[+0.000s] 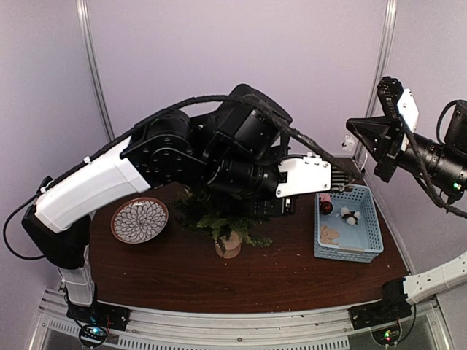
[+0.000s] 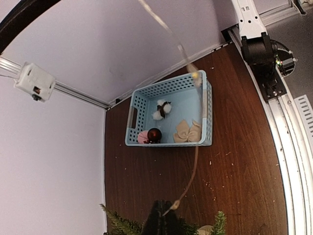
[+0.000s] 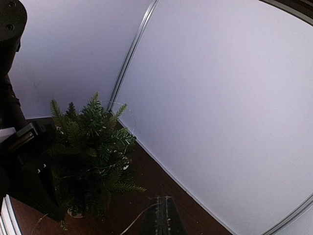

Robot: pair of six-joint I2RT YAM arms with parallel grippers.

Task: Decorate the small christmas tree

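The small christmas tree (image 1: 219,216) stands mid-table on its pale stump (image 1: 228,248), half hidden under my left arm. It also fills the left of the right wrist view as the tree (image 3: 88,156), with a fine light wire draped over its branches. My left gripper (image 2: 166,211) is held high to the right of the tree, shut on a thin wire with small bulbs (image 2: 195,156). That wire runs up and away past the basket. My right gripper (image 3: 164,215) is raised at the right (image 1: 355,130). It is shut on the same kind of thin wire (image 3: 134,221), which trails down to the left.
A light-blue basket (image 1: 371,233) at the right holds a dark red ball (image 2: 154,134), a pink piece (image 2: 143,137), a white ornament (image 2: 162,109) and a beige bow (image 2: 188,131). A patterned round plate (image 1: 139,219) lies left of the tree. Purple walls close the back and sides.
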